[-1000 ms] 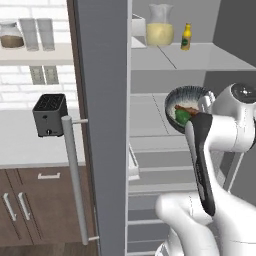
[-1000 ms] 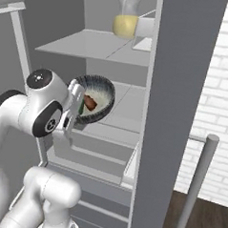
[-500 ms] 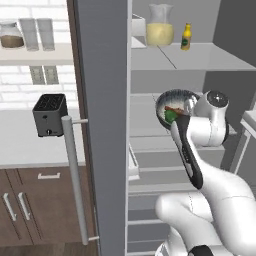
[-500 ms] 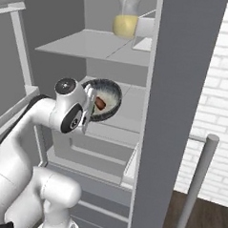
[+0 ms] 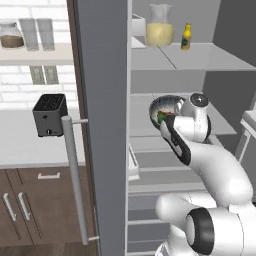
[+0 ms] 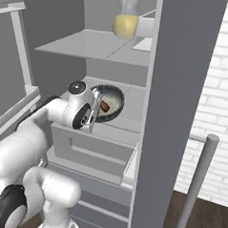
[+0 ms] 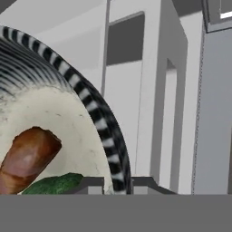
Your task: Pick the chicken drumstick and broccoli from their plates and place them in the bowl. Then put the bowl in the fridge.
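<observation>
Bowl held up inside the open fridge

Left base view: bowl (image 5: 167,107) tilted over a fridge (image 5: 210,80) shelf, broccoli (image 5: 162,118) inside. Right base view: chicken drumstick (image 6: 105,106) in it. Hand view: gripper (image 7: 117,183) jaws pinch the bowl's rim

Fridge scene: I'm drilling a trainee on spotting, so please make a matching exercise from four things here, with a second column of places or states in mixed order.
Things:
1. bowl
2. drumstick
3. pitcher
4. toaster

Places or states:
A. on the fridge's top shelf
B. on the counter, outside the fridge
C. held at its rim by the gripper, tilted, inside the fridge
D. lying in the bowl beside the broccoli

Pairs: 1-C, 2-D, 3-A, 4-B
</observation>
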You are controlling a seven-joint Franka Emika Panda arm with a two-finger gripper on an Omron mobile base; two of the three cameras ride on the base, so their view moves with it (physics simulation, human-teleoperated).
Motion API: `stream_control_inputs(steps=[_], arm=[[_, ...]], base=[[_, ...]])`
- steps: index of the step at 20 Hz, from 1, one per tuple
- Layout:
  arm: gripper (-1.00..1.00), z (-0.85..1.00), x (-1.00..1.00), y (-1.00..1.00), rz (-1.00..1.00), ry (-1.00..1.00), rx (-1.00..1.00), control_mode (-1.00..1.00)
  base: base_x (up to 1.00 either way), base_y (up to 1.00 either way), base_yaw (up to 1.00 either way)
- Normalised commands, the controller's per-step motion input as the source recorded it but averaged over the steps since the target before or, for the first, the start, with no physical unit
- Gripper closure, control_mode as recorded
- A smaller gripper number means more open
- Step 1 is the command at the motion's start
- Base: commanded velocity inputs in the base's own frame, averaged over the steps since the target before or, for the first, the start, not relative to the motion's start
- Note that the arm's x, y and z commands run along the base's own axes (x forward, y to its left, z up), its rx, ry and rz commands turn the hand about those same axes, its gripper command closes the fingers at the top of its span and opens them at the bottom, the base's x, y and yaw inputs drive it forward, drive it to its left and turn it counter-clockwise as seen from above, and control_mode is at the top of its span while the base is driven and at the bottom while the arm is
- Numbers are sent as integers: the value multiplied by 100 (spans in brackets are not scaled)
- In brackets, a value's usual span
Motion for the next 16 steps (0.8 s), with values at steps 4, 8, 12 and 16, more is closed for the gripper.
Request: stream_control_inputs(steps=[4,8,12,16], arm=[[100,-24,37,0,0,1,0,-100],[100,-30,50,-2,0,0,0,-100],[100,-19,46,-1,0,0,0,-100],[100,-11,42,0,0,0,0,-100]], base=[[0,0,0],[0,0,0],[0,0,0],[0,0,0]])
